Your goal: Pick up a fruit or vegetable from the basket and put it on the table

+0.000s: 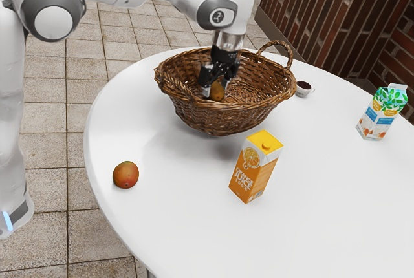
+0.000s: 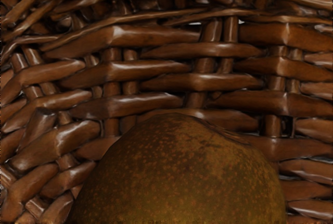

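My pincer (image 1: 217, 88) reaches down inside the wicker basket (image 1: 213, 117) on the round white counter (image 1: 174, 226), right at a speckled brownish fruit (image 1: 217, 92) that is within the basket, though I cannot tell whether I am pinching it or just have it beside my grip. A reddish fruit (image 1: 125, 174) lies on the counter near its edge, an orange juice carton (image 1: 255, 167) stands upright near the basket, and a small cup (image 1: 303, 88) and a leaf-patterned carton (image 1: 381, 112) stand on the basket's other side, toward the exterior view's right.
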`<state>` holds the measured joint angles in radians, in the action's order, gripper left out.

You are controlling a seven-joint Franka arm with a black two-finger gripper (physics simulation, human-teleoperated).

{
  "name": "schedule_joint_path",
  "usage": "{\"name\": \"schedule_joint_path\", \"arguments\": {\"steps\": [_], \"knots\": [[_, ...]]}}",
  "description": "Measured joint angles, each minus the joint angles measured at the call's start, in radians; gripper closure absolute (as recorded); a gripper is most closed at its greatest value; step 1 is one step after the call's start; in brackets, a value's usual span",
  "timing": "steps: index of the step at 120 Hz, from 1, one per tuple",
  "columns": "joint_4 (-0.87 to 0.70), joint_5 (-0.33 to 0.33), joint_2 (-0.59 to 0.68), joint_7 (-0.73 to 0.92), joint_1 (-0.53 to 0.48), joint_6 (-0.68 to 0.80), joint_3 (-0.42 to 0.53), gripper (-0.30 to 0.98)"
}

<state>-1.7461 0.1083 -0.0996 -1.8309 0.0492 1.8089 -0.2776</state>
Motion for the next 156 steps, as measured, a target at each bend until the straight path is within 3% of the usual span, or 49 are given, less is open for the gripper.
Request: {"name": "schedule_joint_path", "arguments": {"steps": [21,32,47,69,82,98,119,134,156], "knots": [[0.007,-0.001,0.006,-0.007,0.003,-0.005,-0.013,0.39],[0.063,-0.012,0.015,-0.008,-0.002,-0.033,-0.012,0.36],[0.333,-0.069,-0.036,-0.010,0.049,-0.148,0.024,0.33],[0.798,-0.113,-0.288,0.023,0.138,-0.316,0.124,0.37],[0.965,-0.117,-0.418,0.053,0.179,-0.367,0.131,0.39],[1.028,-0.104,-0.510,0.088,0.222,-0.368,0.138,0.40],[1.022,-0.087,-0.555,0.128,0.239,-0.312,0.169,0.32],[1.018,-0.082,-0.558,0.167,0.238,-0.278,0.167,0.13],[1.001,-0.080,-0.552,0.211,0.238,-0.249,0.169,0.04]]}}
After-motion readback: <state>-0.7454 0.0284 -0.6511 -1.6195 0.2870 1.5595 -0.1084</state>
